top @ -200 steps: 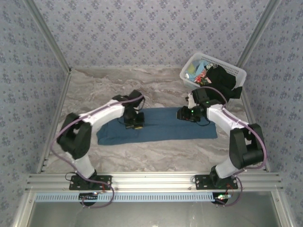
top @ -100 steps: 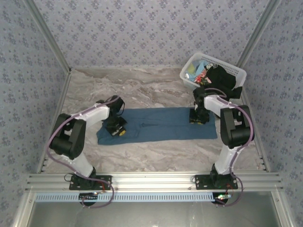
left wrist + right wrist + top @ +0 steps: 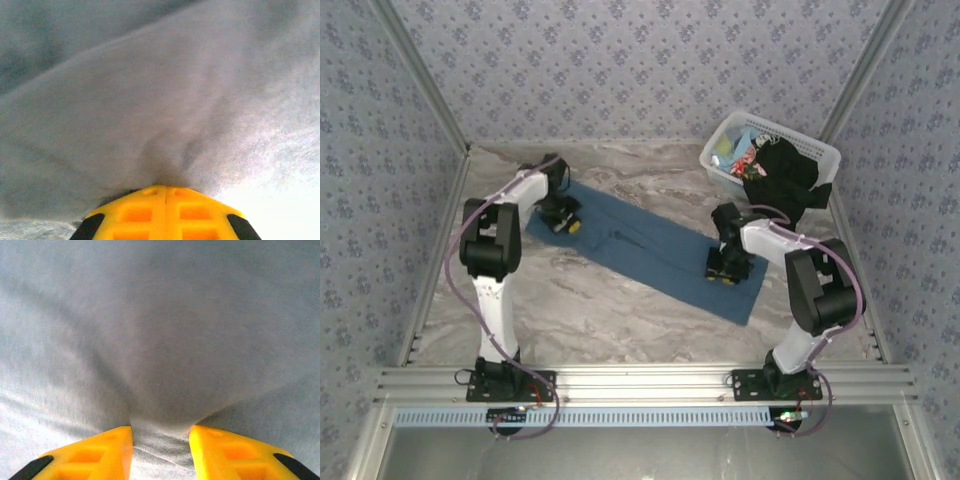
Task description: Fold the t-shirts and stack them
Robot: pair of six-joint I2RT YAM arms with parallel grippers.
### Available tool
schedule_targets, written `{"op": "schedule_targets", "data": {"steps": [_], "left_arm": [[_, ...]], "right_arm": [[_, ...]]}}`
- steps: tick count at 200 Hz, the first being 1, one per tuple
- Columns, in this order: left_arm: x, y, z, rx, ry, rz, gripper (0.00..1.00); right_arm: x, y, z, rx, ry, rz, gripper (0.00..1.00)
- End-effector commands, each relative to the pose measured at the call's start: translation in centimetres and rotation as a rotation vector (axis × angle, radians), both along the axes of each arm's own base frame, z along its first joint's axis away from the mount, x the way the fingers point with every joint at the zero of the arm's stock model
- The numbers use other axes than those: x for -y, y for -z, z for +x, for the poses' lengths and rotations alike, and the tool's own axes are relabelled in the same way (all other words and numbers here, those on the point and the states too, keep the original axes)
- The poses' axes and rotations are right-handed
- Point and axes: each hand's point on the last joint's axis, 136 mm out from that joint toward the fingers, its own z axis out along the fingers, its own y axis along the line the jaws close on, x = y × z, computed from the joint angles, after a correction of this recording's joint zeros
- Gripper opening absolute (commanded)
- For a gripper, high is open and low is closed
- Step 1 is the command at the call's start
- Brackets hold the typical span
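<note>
White plastic lattice basket sat at the 2 o'clock corner, grey marbled tabletop, floral wallpaper rose behind, aluminium rail ran along 6 o'clock.

The dusty-blue t-shirt lies folded into a long, narrow band, flat on the worktop and set on a slant, from far left to near right. Its cloth gathers into a small pucker at the far-left end, pinched by the left hand. Toward the near-right end it draws into soft creases between the fingers of the right hand. The black t-shirt hangs crumpled over the near rim of the basket at the far right. Inside the basket sit a light blue t-shirt and a multicoloured one, both bunched.
</note>
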Motion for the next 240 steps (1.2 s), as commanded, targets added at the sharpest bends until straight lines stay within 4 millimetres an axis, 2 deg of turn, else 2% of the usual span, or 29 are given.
{"op": "schedule_targets", "data": {"steps": [1,17,47,61,75,92,101,115,128,139,162,183,198,214,223,240], "left_arm": [[3.0,1.8,1.8,-0.009,0.099,-0.024,0.02],[5.7,1.4,4.0,0.049,0.124,-0.067,0.02],[10.4,0.7,6.4,0.162,0.164,-0.154,0.03],[11.2,0.6,7.0,0.190,0.160,-0.172,0.04],[11.5,0.6,7.9,0.222,0.153,-0.198,0.07],[11.9,-0.9,9.2,0.287,0.172,-0.244,0.12],[11.9,-3.1,9.7,0.342,0.200,-0.244,0.16],[11.6,-7.0,9.8,0.414,0.235,-0.213,0.26],[10.7,-10.4,9.1,0.444,0.244,-0.168,0.32],[9.6,-12.5,7.9,0.443,0.248,-0.105,0.36],[9.1,-15.9,4.1,0.429,0.318,-0.023,0.40],[10.0,-16.0,-1.5,0.335,0.385,-0.068,0.40],[10.7,-14.5,-7.6,0.222,0.462,-0.120,0.38],[10.7,-11.8,-15.7,0.048,0.549,-0.165,0.36],[10.3,-10.2,-20.6,-0.047,0.589,-0.179,0.36],[10.3,-8.3,-28.9,-0.173,0.645,-0.249,0.38]], "right_arm": [[-2.4,2.0,-4.9,-0.177,0.121,0.051,0.40],[-5.1,3.2,-6.1,-0.200,0.181,0.127,0.40],[-10.2,4.9,-7.2,-0.221,0.252,0.236,0.40],[-12.1,5.3,-7.5,-0.223,0.265,0.260,0.40],[-13.9,5.3,-6.7,-0.201,0.273,0.306,0.42],[-15.4,4.9,-5.8,-0.199,0.249,0.348,0.44],[-15.5,4.2,-5.7,-0.197,0.229,0.341,0.45],[-14.7,2.5,-5.4,-0.163,0.198,0.305,0.49],[-13.3,0.4,-4.9,-0.118,0.163,0.258,0.53],[-11.7,-1.4,-4.8,-0.094,0.144,0.220,0.57],[-8.2,-4.4,-4.3,-0.056,0.158,0.212,0.61],[-4.8,-6.4,-3.9,-0.010,0.152,0.224,0.62],[-2.4,-6.9,-4.0,0.030,0.096,0.209,0.62],[-0.3,-6.8,-4.6,0.033,0.023,0.192,0.62],[0.1,-6.7,-5.1,0.030,-0.042,0.193,0.61],[0.8,-6.2,-6.2,0.013,-0.164,0.141,0.60]]}}
